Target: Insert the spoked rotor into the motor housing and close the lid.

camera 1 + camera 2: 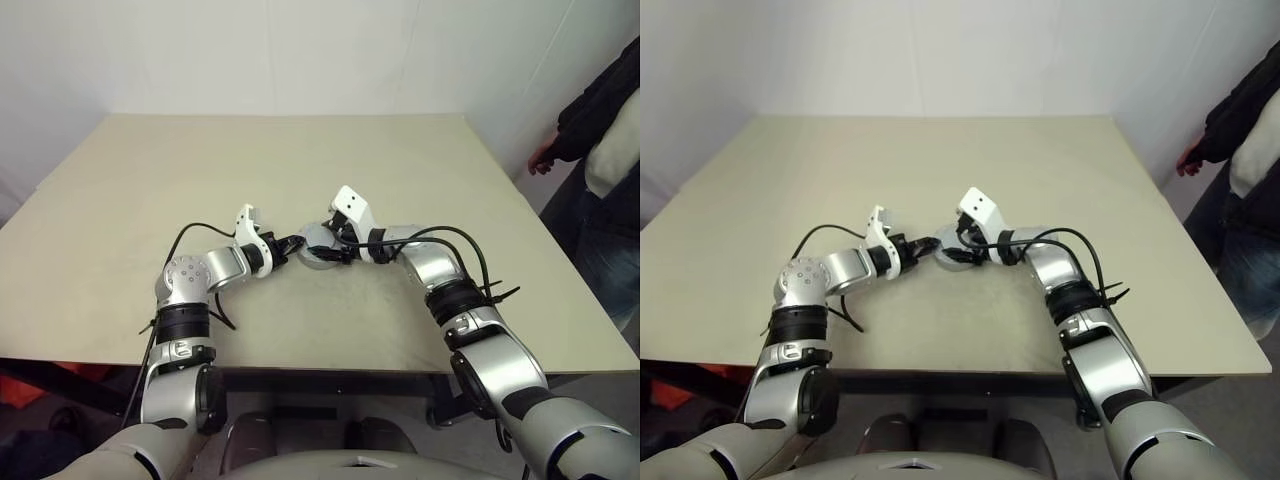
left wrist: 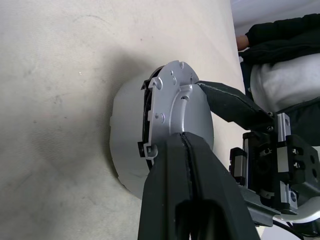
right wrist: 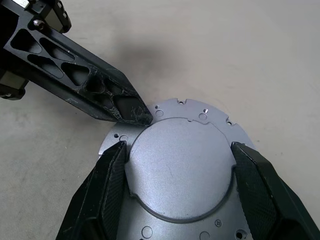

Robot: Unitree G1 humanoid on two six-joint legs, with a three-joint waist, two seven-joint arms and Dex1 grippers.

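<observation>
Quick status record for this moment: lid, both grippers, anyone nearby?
lid: lid smooth face up, seated on the motor housing on the table
right gripper: right gripper clamps the lid's sides
left gripper: left gripper shut, tip pressing at the lid's rim
bystander: person beside the table's right edge

Bare lab: plain table (image 1: pixel 120 200), white walls (image 1: pixel 300 50)

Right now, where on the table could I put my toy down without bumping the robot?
Almost all of the table is bare: the far half toward the wall, and both side edges. It is crowded only near the front middle, where the left gripper and right gripper meet at the motor housing.
</observation>
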